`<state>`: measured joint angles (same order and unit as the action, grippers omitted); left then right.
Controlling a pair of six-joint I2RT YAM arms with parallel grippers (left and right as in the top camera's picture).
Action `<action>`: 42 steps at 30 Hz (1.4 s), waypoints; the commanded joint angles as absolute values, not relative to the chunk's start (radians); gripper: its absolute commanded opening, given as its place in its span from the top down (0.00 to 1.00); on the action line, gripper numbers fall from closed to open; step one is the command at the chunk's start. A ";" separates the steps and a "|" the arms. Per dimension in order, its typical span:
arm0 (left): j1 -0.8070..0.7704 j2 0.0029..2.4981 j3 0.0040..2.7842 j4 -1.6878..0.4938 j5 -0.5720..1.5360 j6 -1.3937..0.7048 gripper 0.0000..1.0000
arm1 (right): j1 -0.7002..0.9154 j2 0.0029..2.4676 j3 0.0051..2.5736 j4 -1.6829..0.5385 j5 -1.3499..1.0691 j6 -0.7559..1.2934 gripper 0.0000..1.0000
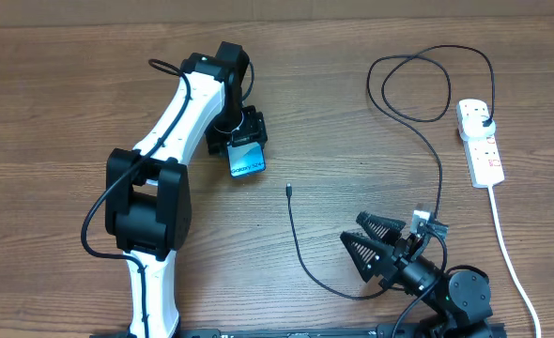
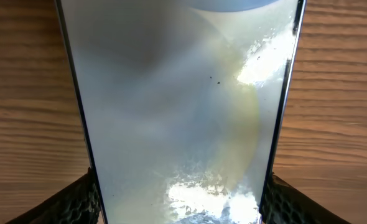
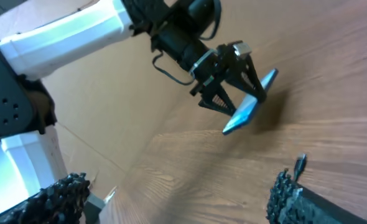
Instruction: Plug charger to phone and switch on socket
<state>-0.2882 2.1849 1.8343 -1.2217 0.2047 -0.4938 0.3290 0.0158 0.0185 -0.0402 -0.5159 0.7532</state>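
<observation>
My left gripper (image 1: pixel 244 141) is shut on the phone (image 1: pixel 247 159), a slim handset with a light blue screen, and holds it tilted above the table. In the left wrist view the phone (image 2: pixel 183 112) fills the frame between the two fingers. The right wrist view shows the phone (image 3: pixel 249 106) in the left gripper (image 3: pixel 233 87). The charger, a thin black cable (image 1: pixel 300 253), lies on the table with its connector tip (image 1: pixel 288 192) right of the phone. Its white plug (image 1: pixel 484 122) sits in the socket (image 1: pixel 480 141), a white power strip. My right gripper (image 1: pixel 366 246) is open and empty near the cable. The connector tip (image 3: pixel 300 163) shows beside its right finger.
The power strip's thick white cord (image 1: pixel 507 249) runs down the right side toward the front edge. The charger cable loops (image 1: pixel 418 89) at the back of the wooden table (image 1: pixel 52 113).
</observation>
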 commanded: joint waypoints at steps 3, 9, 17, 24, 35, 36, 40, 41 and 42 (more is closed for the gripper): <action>-0.296 2.188 1.864 -1.196 0.373 -0.584 0.96 | 0.340 0.134 0.009 -0.004 -0.401 0.786 0.11; -0.298 2.188 1.864 -1.171 0.401 -0.616 0.96 | 0.395 0.413 0.042 0.183 -0.314 0.787 0.13; -0.307 2.188 1.864 -1.151 0.420 -0.632 0.96 | 0.517 1.074 0.334 0.333 -0.203 0.731 0.13; -0.307 2.188 1.864 -1.148 0.420 -0.645 0.96 | 0.565 1.457 0.586 0.387 -0.210 0.731 0.16; -0.308 2.188 1.864 -1.122 0.514 -0.707 0.96 | 0.615 1.731 0.735 0.510 -0.136 0.813 0.20; -0.307 2.188 1.864 -1.118 0.527 -0.716 0.96 | 0.617 1.745 0.742 0.511 -0.118 0.824 0.20; -0.307 2.188 1.864 -1.116 0.549 -0.734 0.96 | 0.618 1.769 0.742 0.513 -0.057 0.859 0.22; -0.307 2.188 1.864 -1.116 0.553 -0.735 0.96 | 0.618 1.773 0.742 0.513 -0.039 0.865 0.22; -0.307 2.188 1.864 -1.117 0.561 -0.738 0.96 | 0.618 1.775 0.742 0.519 -0.029 0.865 0.23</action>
